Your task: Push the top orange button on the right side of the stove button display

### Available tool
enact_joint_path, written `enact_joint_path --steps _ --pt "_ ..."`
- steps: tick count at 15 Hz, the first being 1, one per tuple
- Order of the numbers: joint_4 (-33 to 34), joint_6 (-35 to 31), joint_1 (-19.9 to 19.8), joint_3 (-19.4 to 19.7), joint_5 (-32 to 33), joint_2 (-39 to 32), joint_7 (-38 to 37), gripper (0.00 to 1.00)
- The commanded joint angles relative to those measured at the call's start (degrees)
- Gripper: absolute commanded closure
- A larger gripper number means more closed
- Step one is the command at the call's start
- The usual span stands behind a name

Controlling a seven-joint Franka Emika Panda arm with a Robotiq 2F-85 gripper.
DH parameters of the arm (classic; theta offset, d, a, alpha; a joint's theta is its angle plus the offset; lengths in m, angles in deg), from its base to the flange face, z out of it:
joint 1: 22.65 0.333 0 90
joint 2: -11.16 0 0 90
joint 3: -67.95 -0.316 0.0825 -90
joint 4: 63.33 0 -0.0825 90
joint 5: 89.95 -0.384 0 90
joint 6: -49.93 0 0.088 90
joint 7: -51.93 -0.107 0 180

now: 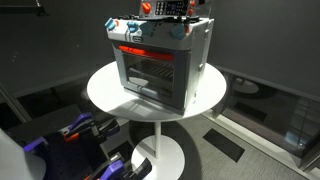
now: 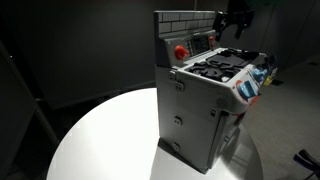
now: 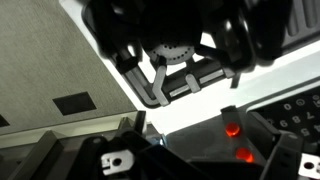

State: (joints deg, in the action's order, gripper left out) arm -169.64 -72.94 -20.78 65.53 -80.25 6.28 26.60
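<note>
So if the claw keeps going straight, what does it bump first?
The claw would probably hit the toy stove first, near its dark button panel; depth is unclear.

The grey-white stove [image 1: 160, 65] stands upright on a round table [image 1: 100, 92], its dark stove button display [image 2: 203, 42] on the backsplash.

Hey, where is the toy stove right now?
In both exterior views the stove stands on the round white table, with the hand above its top in the second.
</note>
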Motion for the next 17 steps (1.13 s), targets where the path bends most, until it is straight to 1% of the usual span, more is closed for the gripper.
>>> enact_joint_path --steps 1,4,7,10,12,13,14,17 --pt "-3.5 5.3 0.5 0.1 -3.8 5.1 3.8 0.0" --pt "-6.3 9.0 0.5 -0.2 -8.2 8.9 8.4 0.0" --pt "-8.8 12.9 0.4 -0.2 -10.5 12.1 11.2 0.0" --pt "-10.5 16.2 0.3 -0.3 -10.2 14.6 12.0 0.0" --pt "-11.4 17.1 0.2 -0.5 -9.2 15.1 11.3 0.0" --pt "-11.6 17.2 0.1 -0.4 -9.3 14.8 11.8 0.0" --pt "-10.3 16.4 0.1 -0.6 -9.5 13.7 10.4 0.0" --pt "-11.1 16.5 0.1 -0.6 -9.5 13.8 10.6 0.0"
